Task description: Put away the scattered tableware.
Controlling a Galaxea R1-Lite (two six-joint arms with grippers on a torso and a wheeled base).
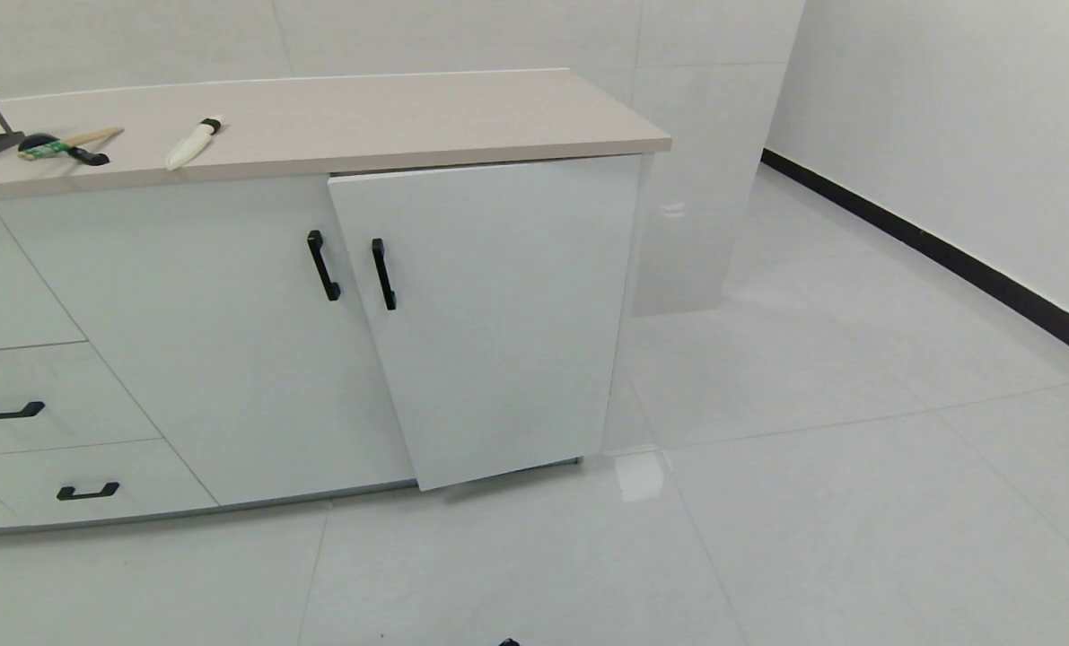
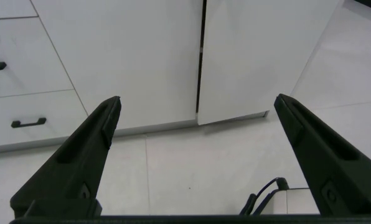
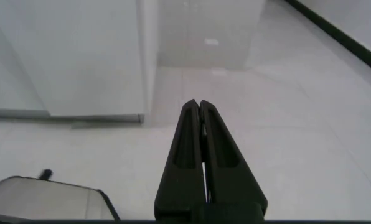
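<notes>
Left gripper (image 2: 198,102) is held low, spread wide toward the cabinet (image 2: 142,56), the right gripper (image 3: 200,109) is pressed together above the floor (image 3: 310,130), and a knife (image 1: 193,142) and utensils (image 1: 67,145) are seen on the counter (image 1: 408,112).

No text, number or sign legible anywhere from here. A green label (image 1: 45,151) sits on the wooden-handled utensil (image 1: 94,136) lying on the countertop (image 1: 390,117). It may carry print, but it is too small to make out.
</notes>
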